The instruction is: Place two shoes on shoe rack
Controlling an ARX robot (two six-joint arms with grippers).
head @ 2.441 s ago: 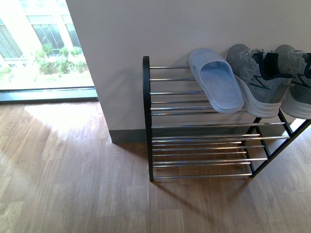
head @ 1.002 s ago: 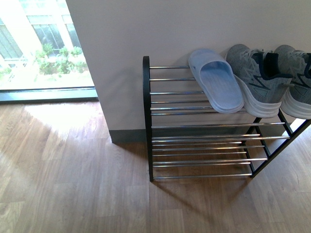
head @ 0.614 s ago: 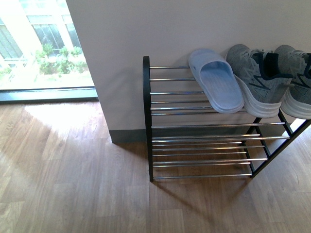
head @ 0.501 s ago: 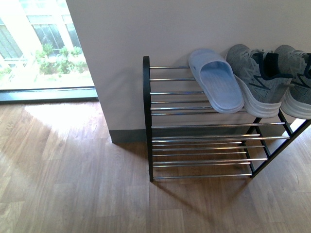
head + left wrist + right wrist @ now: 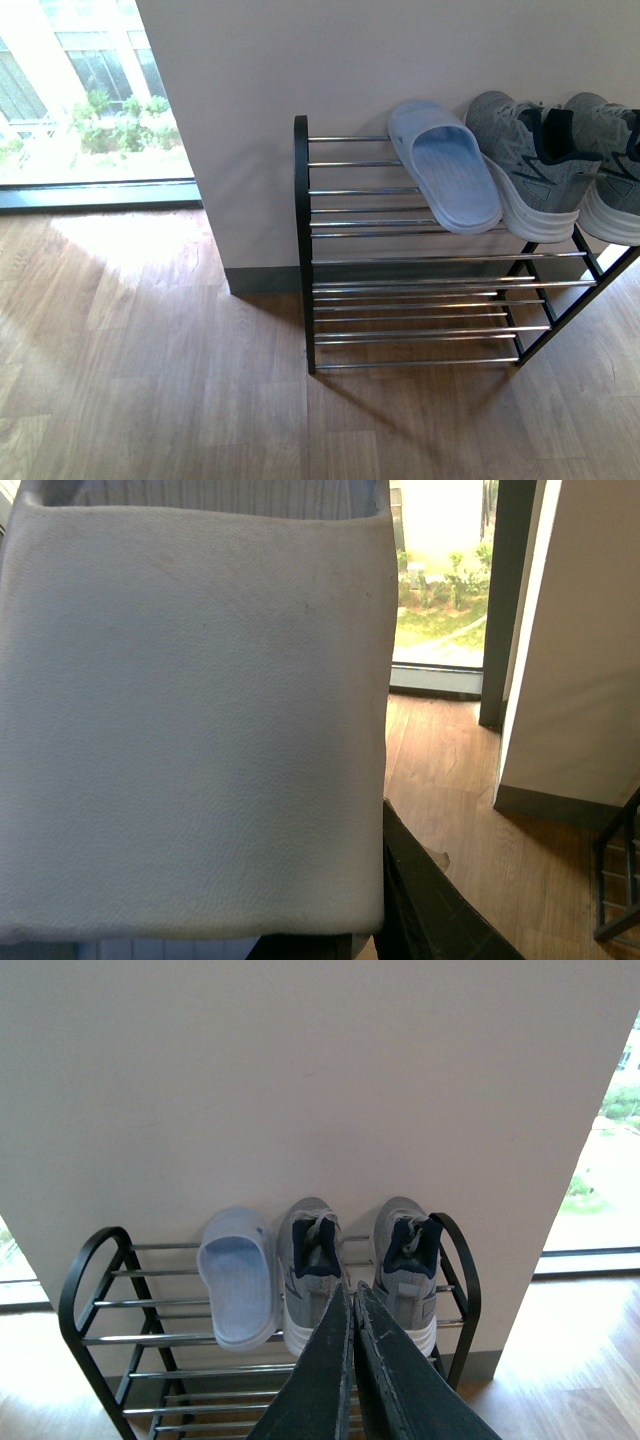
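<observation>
Against the pale wall (image 5: 300, 60), the shoe rack (image 5: 302, 250) is carrying one blue slide (image 5: 445, 170) beside both grey sneakers (image 5: 525, 160), my right tool (image 5: 352, 1325) is now clenched empty, and my left tool's state I cannot tell.

Two grey sneakers (image 5: 357, 1265) side by side on top tier of chrome-rod shoe rack (image 5: 400, 300), beside pale blue slide (image 5: 445, 165)

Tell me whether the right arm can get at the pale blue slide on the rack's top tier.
Probably yes. The right gripper faces the shoe rack with fingers together, and nothing lies between it and the slide, which rests beside the grey sneakers.
</observation>
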